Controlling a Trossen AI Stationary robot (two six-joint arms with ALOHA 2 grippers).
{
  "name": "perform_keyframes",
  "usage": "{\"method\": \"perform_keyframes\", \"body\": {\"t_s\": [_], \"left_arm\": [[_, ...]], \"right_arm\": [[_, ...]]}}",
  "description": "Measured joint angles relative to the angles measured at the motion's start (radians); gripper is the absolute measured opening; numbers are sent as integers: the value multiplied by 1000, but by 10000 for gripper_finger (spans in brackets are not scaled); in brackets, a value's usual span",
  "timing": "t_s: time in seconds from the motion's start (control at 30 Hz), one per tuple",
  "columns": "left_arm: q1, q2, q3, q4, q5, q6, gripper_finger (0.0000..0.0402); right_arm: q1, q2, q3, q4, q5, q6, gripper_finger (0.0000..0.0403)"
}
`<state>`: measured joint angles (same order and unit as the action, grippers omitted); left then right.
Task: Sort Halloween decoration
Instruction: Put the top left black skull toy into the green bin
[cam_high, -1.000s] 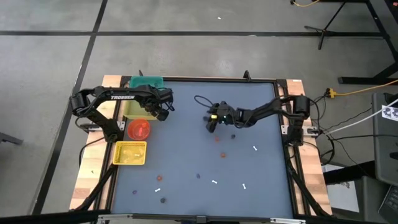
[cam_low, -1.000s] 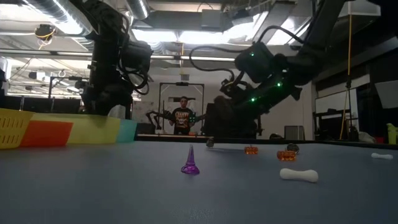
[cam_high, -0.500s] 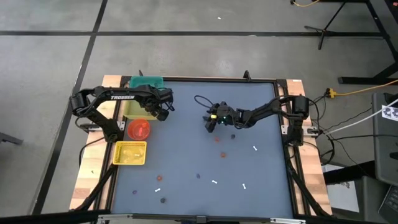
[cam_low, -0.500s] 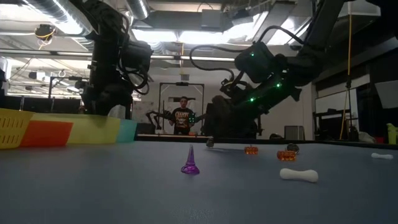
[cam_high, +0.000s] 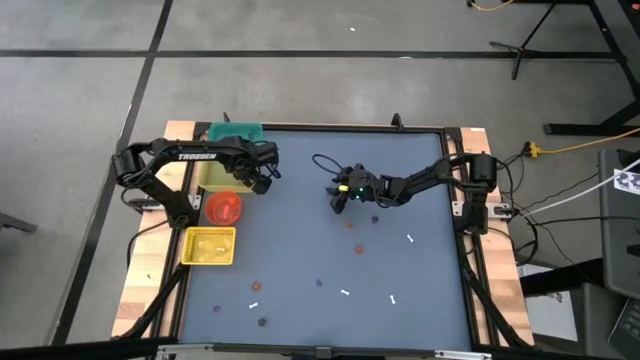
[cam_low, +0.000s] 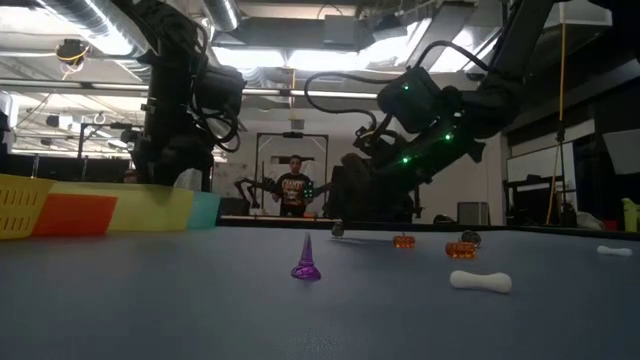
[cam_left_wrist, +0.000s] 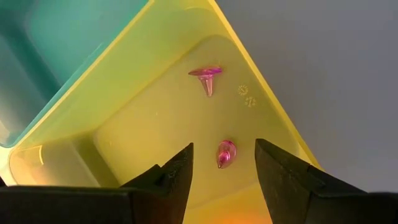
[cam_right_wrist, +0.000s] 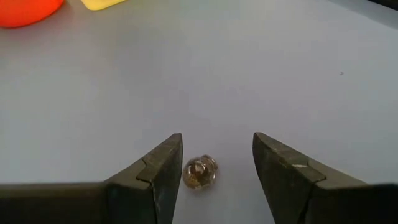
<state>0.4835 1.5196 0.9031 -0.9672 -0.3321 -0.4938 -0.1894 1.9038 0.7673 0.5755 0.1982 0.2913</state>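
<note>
Nothing has been moved since a second ago: the right claw (cam_right_wrist: 212, 171) is held open around a small round trinket (cam_right_wrist: 200, 172) mid-tabletop, so closing is called for next, while the left claw (cam_left_wrist: 222, 163) is held open over the yellow bin (cam_left_wrist: 149, 118).

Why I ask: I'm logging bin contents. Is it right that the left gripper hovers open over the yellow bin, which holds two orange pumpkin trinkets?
Not quite. The left gripper does hover open over the yellow bin, but the left wrist view shows the two trinkets inside are pink-purple, one of them cone-shaped, not orange pumpkins.
</note>
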Motion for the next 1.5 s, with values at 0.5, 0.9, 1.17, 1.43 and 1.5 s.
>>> {"method": "perform_keyframes", "body": {"t_s": [0.5,0.9,1.17,1.43,1.5], "left_arm": [[0,0,0,4,0,0,155],[0,0,0,4,0,0,155],[0,0,0,4,0,0,155],[0,0,0,4,0,0,155],[0,0,0,3,3,5,155]], "right_arm": [[1,92,2,77,-7,-2,193],[1,108,2,88,-8,-6,193],[0,108,2,85,-5,-6,172],[-1,109,1,82,1,-5,86],[-1,109,1,82,1,-5,70]]}}
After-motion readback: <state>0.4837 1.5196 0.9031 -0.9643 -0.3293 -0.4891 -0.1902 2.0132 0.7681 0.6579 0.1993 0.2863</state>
